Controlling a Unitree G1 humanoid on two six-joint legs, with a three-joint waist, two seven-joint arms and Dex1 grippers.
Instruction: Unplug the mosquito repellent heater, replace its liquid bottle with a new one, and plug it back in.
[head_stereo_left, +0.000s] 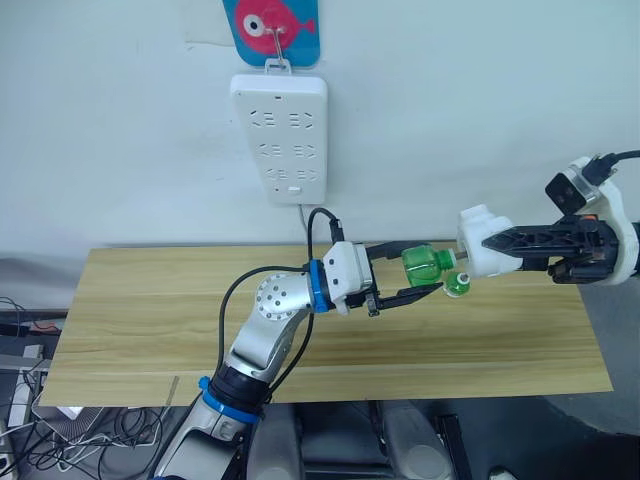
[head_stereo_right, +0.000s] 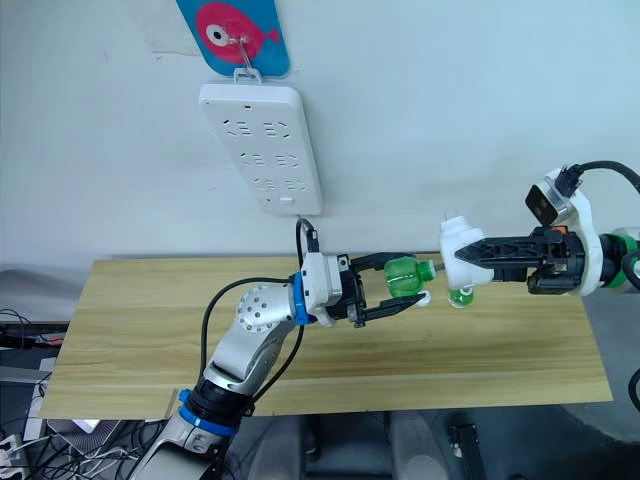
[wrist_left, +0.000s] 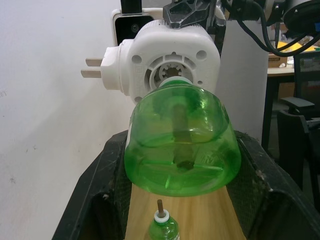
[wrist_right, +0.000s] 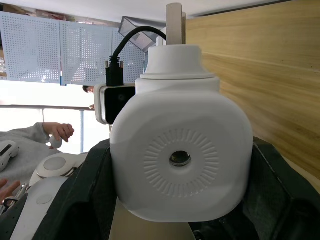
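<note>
My right gripper (head_stereo_left: 495, 250) is shut on the white mosquito repellent heater (head_stereo_left: 483, 240), holding it in the air over the right part of the table with its prongs (wrist_left: 93, 68) pointing toward the wall. My left gripper (head_stereo_left: 428, 268) is shut on a translucent green bottle (wrist_left: 180, 145). That bottle lies level, its neck pointing at the socket on the heater's underside (wrist_left: 170, 60), with a small gap between, so the neck is still visible. A second small green bottle (head_stereo_left: 458, 285) stands on the table just below them, with a bare dark wick (wrist_left: 160, 205) rising from its white collar.
The long white power strip (head_stereo_left: 279, 135) hangs on the wall from a hook on a blue-and-pink fish plaque (head_stereo_left: 270, 25), its sockets unoccupied and its cord dropping behind the wooden table (head_stereo_left: 150, 320). Cables lie on the floor at the left.
</note>
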